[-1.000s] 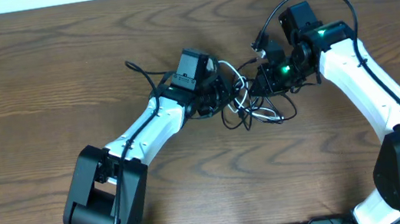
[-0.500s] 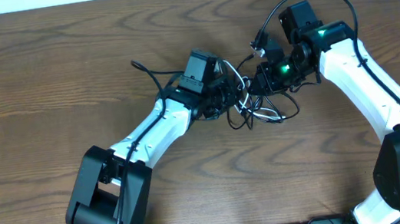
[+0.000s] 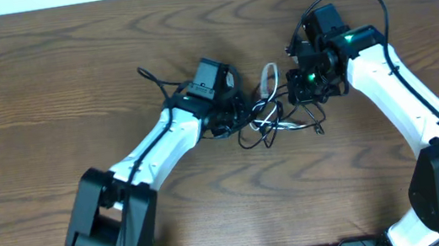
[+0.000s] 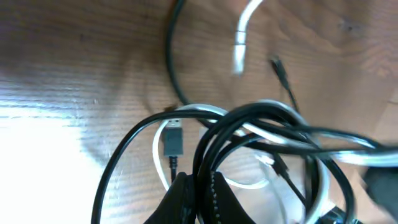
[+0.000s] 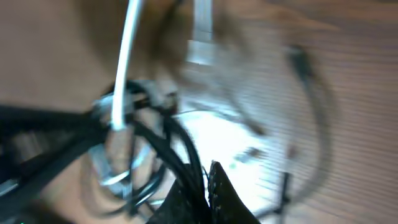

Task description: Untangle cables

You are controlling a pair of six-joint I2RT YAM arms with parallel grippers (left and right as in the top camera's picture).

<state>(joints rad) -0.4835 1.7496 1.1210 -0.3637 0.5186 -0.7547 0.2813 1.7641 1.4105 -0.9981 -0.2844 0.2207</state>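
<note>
Overhead, you see the tangle held up above the wooden table (image 3: pixel 69 75) between the two arms, a little beyond mid-table. The black cable (image 3: pixel 247 136) loops in several turns, and the white cable (image 3: pixel 268 77) threads through them, with one end arching up toward the far edge. The left gripper (image 3: pixel 236 121) sits at the left side of the knot and the right gripper (image 3: pixel 302 88) at its right side, and strands run from the heap toward both. From the left wrist view, your left gripper (image 4: pixel 200 196) has its jaws drawn together on the black cable (image 4: pixel 261 112), whose strands drop straight between the fingertips. The white cable (image 4: pixel 241 37) curls above with its plug end hanging free above the wood. The right wrist view is badly blurred, but your right gripper (image 5: pixel 202 193) shows its jaws pressed together beside the black cable (image 5: pixel 180 149), with the white cable (image 5: pixel 127 56) rising steeply on the left
</note>
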